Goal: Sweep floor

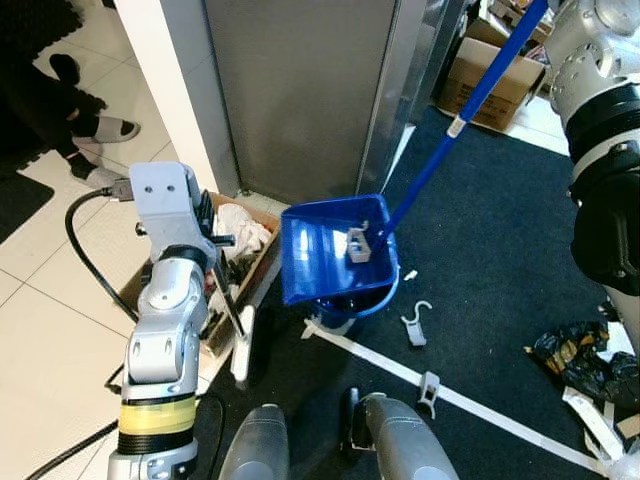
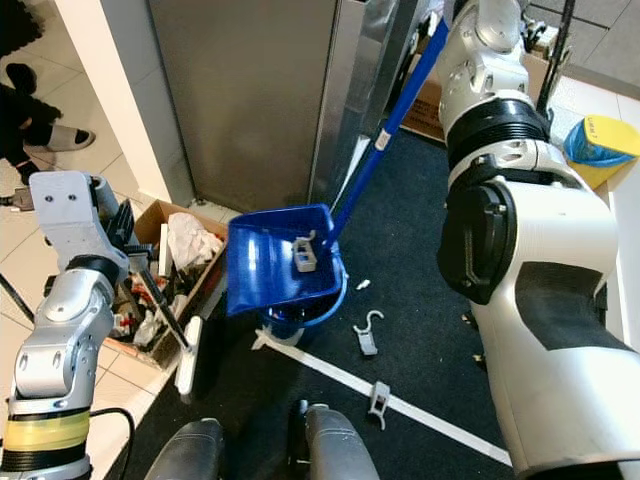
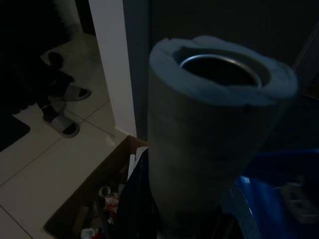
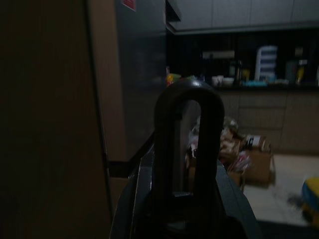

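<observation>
A blue dustpan (image 1: 330, 245) with a long blue handle (image 1: 470, 105) is tilted over a round blue bucket (image 1: 360, 300) on the dark carpet. A grey clip (image 1: 358, 243) lies in the pan. In the right wrist view my right gripper (image 4: 187, 199) is shut on the looped top end of the dustpan handle (image 4: 189, 99). My left gripper (image 1: 218, 250) is shut on a broom's thin black stick (image 1: 230, 300), whose white head (image 1: 242, 345) rests at the carpet's edge. The foam-wrapped handle end (image 3: 214, 134) looms close in the left wrist view.
Two more clips (image 1: 415, 325) (image 1: 428, 390) lie by a white tape line (image 1: 470, 405). An open cardboard box of clutter (image 1: 240, 235) stands left of the pan, against a grey steel cabinet (image 1: 300, 90). A black crumpled bag (image 1: 575, 355) lies right. A person's slippered feet (image 1: 100, 130) stand far left.
</observation>
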Controlling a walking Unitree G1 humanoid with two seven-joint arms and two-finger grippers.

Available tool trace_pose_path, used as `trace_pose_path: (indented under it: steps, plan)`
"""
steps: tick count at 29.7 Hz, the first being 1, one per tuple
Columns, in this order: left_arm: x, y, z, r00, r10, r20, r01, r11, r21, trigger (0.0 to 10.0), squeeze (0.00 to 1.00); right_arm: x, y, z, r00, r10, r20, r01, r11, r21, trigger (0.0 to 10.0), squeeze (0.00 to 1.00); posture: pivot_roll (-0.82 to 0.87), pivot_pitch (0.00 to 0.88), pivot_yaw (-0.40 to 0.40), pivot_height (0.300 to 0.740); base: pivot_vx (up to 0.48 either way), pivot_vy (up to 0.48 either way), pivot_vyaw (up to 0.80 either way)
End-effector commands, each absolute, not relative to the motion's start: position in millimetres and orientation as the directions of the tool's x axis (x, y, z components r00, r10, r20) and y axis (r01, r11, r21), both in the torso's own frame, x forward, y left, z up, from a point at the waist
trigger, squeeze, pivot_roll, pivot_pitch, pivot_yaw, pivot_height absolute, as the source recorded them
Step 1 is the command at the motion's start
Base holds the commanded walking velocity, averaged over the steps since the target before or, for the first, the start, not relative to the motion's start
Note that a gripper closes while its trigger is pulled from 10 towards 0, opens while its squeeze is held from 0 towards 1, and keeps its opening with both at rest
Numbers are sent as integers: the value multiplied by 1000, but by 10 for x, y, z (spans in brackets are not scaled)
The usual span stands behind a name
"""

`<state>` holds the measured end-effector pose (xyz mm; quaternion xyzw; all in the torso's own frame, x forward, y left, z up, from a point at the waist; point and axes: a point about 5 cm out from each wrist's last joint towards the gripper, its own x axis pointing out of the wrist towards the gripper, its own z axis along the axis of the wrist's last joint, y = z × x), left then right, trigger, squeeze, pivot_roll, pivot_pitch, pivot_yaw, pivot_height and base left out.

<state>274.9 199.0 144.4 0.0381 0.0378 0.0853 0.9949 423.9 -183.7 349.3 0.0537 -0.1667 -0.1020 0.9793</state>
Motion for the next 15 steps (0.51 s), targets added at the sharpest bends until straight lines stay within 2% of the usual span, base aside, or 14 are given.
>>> trace_pose_path:
  steps: [1, 3, 8, 15]
  plan:
    - [2730, 1939, 1525, 986, 165, -26, -162, 984, 78, 10000, 0, 4203, -1760, 3710, 891, -195, 409, 172, 981, 92, 10000, 0, 202, 39, -124, 740, 0, 0, 0]
    - [2727, 1932, 1519, 986, 164, -28, -162, 984, 77, 10000, 0, 4196, -1628, 3767, 882, -147, 447, 158, 987, 12, 10000, 0, 203, 39, -130, 740, 0, 0, 0]
    - [2725, 1924, 1515, 986, 163, -28, -161, 984, 74, 10000, 0, 4189, -1533, 3802, 874, -114, 473, 154, 987, -47, 10000, 0, 203, 39, -130, 740, 0, 0, 0]
    - [2713, 1915, 1504, 985, 167, -31, -165, 984, 70, 10000, 0, 4118, -1146, 3963, 809, 48, 585, 141, 952, -272, 10000, 0, 207, 40, -143, 740, 0, 0, 0]
